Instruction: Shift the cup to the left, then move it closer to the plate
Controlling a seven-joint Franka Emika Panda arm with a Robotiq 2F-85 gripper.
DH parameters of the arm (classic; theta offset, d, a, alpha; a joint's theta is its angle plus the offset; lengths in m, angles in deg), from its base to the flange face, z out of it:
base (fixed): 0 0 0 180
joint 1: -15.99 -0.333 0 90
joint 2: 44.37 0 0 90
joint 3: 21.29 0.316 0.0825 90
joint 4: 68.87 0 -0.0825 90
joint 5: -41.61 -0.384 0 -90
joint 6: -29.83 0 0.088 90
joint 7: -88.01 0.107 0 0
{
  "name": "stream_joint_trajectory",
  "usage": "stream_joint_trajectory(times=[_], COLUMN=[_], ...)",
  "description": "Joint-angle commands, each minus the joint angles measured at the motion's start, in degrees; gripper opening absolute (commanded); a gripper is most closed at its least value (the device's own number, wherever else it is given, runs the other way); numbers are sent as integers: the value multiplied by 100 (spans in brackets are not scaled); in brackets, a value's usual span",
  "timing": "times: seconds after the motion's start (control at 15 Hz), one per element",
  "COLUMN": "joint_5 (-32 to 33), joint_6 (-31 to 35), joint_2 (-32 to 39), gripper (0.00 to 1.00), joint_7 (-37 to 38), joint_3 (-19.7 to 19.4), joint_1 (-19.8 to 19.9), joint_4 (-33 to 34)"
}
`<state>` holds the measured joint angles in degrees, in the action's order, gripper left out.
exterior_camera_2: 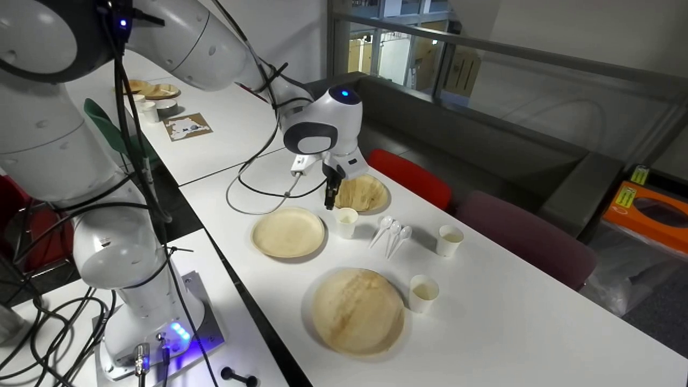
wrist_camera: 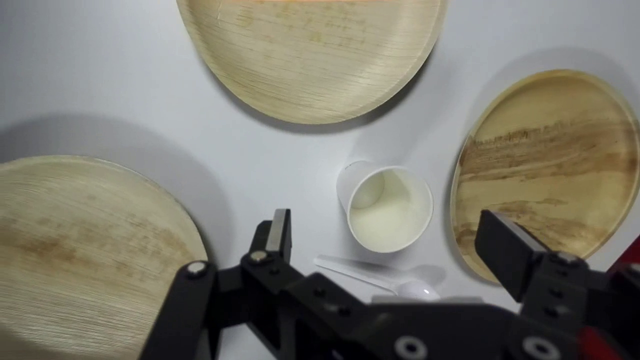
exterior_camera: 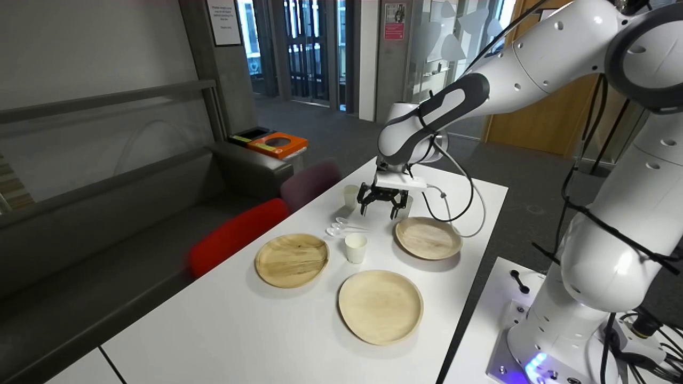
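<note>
The fingers (wrist_camera: 504, 254) stand apart above a table (exterior_camera_2: 484, 338) with three plates (exterior_camera_2: 364, 194), three cups (exterior_camera_2: 346, 223) and, apparently, three spoons (exterior_camera_2: 395, 228).

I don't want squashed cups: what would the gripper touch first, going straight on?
Probably the white cup: in the wrist view it lines up with the open gripper, but depth is unclear.

In an exterior view, the left plate (exterior_camera: 292, 260) is golden tan with brown streaks, the near plate (exterior_camera: 380, 307) paler and plainer. The nearest cup (exterior_camera: 356, 248) is off-white, the gripper (exterior_camera: 379, 212) black, the near chair (exterior_camera: 237, 234) bright red.
</note>
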<state>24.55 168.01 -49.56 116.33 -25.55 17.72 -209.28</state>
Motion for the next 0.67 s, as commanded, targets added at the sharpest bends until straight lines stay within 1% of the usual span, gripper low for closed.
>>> stream_joint_trajectory(times=[0.0,0.27,0.6], joint_5=[-17,16,348], joint_6=[-15,39,255], joint_2=[8,21,597], gripper=[100,100,100], joint_7=[22,-24,474], joint_3=[72,77,127], joint_1=[76,74,72], joint_4=[10,22,248])
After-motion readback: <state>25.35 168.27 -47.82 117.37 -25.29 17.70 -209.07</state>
